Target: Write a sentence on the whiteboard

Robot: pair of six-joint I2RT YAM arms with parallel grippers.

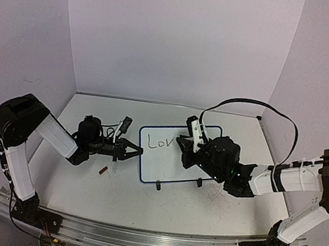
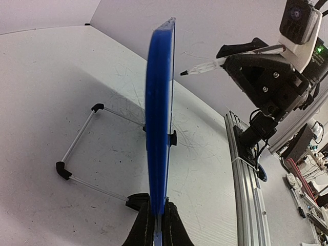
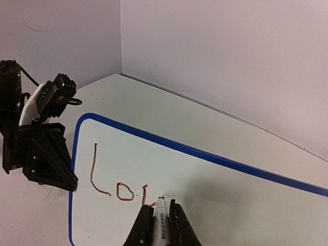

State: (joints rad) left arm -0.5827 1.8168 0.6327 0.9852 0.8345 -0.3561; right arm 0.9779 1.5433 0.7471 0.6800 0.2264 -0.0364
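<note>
The whiteboard [image 1: 157,161], white with a blue rim, stands mid-table. My left gripper [image 1: 137,151] is shut on its left edge. The left wrist view shows the board edge-on [image 2: 159,113], pinched between the black jaws of the left gripper [image 2: 158,225]. My right gripper [image 1: 187,145] hovers over the board's face, shut on a marker [image 3: 161,215] whose tip is just off the white surface. The sentence [image 3: 110,179] reads "Lo" plus a half-drawn third letter, in reddish-brown strokes. The lettering [image 1: 161,142] also shows from above, with its right end hidden under the right gripper. The marker [image 2: 215,64] points at the board.
A small dark red cap [image 1: 103,169] lies on the table left of the board. The board's two black feet [image 1: 158,186] rest on the table, and its wire stand [image 2: 77,154] sticks out behind. An aluminium rail [image 1: 138,237] runs along the near edge. Walls close off the back and sides.
</note>
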